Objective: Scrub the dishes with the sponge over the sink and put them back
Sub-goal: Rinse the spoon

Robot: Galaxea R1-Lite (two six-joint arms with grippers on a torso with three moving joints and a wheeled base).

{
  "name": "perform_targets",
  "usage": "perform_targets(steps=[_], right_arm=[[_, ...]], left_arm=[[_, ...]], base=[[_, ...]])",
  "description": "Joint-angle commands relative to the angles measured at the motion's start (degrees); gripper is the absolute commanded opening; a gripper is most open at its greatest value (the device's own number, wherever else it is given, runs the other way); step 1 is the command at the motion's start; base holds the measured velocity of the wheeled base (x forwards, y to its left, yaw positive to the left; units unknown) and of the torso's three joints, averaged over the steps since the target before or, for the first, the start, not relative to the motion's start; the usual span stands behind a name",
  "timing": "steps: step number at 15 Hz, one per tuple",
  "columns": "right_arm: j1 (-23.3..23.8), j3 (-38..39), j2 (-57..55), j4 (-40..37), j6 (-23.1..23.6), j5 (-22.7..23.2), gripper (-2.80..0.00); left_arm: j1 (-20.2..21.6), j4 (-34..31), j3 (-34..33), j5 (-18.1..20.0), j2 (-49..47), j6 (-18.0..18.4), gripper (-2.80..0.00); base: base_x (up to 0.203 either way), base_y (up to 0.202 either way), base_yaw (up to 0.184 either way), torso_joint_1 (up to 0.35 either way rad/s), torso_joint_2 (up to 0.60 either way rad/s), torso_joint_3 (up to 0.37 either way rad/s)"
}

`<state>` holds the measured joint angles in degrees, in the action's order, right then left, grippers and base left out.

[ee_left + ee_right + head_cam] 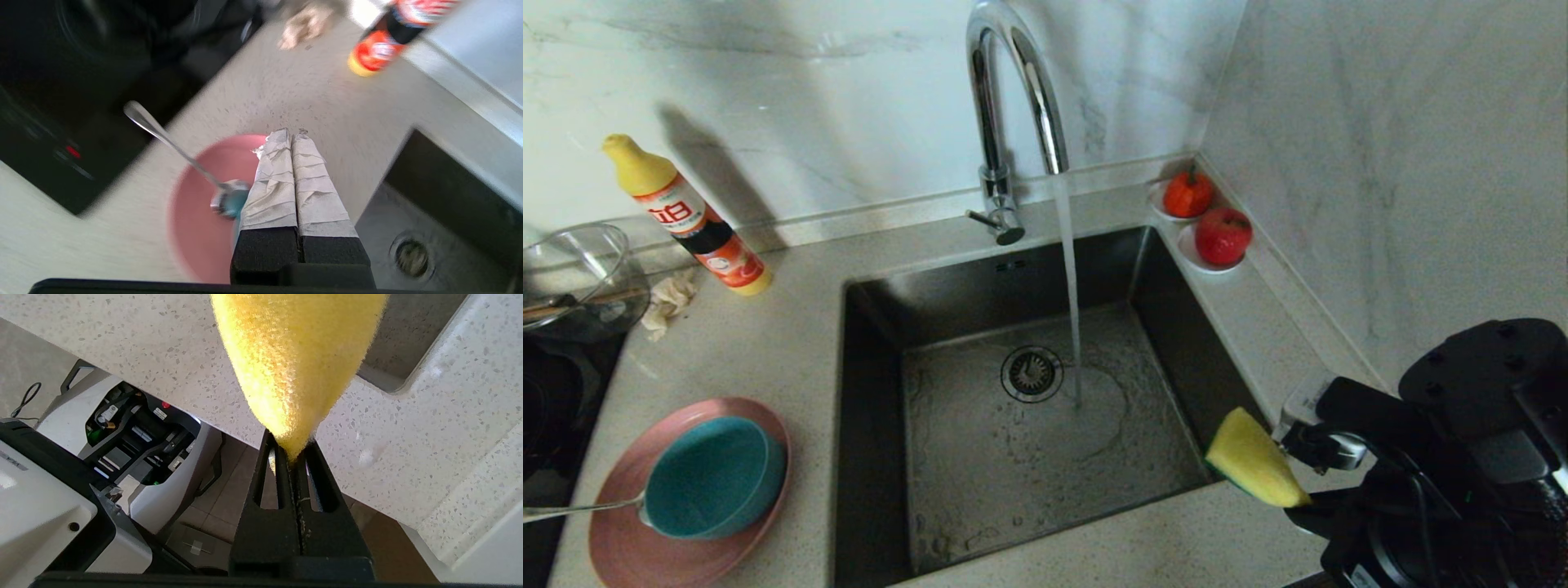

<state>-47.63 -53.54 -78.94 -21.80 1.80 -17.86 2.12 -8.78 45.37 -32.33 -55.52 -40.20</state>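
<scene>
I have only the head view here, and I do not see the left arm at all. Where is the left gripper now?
Observer: The left gripper hangs above the pink plate, close to the spoon.
Operator: Does it hold something?
Observer: No. Its jaws are shut against each other, with nothing between them.
Operator: And how does the right gripper hold the sponge?
Observer: The right gripper pinches the sponge by one squeezed end only; the rest sticks out free.
</scene>
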Motion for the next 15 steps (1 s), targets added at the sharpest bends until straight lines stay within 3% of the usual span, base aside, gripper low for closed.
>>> perform_targets(steps=[1,3,4,6,9,11,12,15], right_arm=[[0.1,-0.3,-1.7,0.1,0.2,-0.1,-2.8],[0.1,-1.2,-2.8,0.3,0.4,-0.1,-2.8],[0.1,-1.6,-3.1,0.3,0.5,-0.1,-2.8],[0.1,-2.3,-3.9,0.4,0.6,0.1,-2.8],[0.1,-2.5,-4.4,0.4,0.6,0.4,-2.8],[0.1,-2.5,-5.0,0.4,0.5,0.5,-2.8],[0.1,-2.5,-5.1,0.4,0.5,0.5,-2.8],[0.1,-2.5,-5.3,0.4,0.4,0.6,-2.8]], left_arm=[[2.6,0.0,4.0,-0.5,-15.2,-7.4,-2.8],[7.6,0.1,6.5,0.3,-20.5,-12.6,-2.8],[10.1,0.1,7.3,2.4,-21.4,-14.4,-2.8],[14.0,0.1,7.9,8.6,-19.2,-15.8,-2.8],[17.2,0.1,6.0,10.5,-16.1,-18.2,-2.8],[19.8,0.1,4.8,14.5,-16.8,-18.5,-2.8],[20.9,0.1,4.5,16.8,-18.0,-19.0,-2.8],[23.5,0.2,4.7,18.3,-22.8,-21.4,-2.8]], base=[[0.0,0.0,0.0,0.0,0.0,0.0],[0.0,0.0,0.0,0.0,0.0,0.0],[0.0,0.0,0.0,0.0,0.0,0.0],[0.0,0.0,0.0,0.0,0.0,0.0],[0.0,0.0,0.0,0.0,0.0,0.0],[0.0,0.0,0.0,0.0,0.0,0.0],[0.0,0.0,0.0,0.0,0.0,0.0],[0.0,0.0,0.0,0.0,0.0,0.0]])
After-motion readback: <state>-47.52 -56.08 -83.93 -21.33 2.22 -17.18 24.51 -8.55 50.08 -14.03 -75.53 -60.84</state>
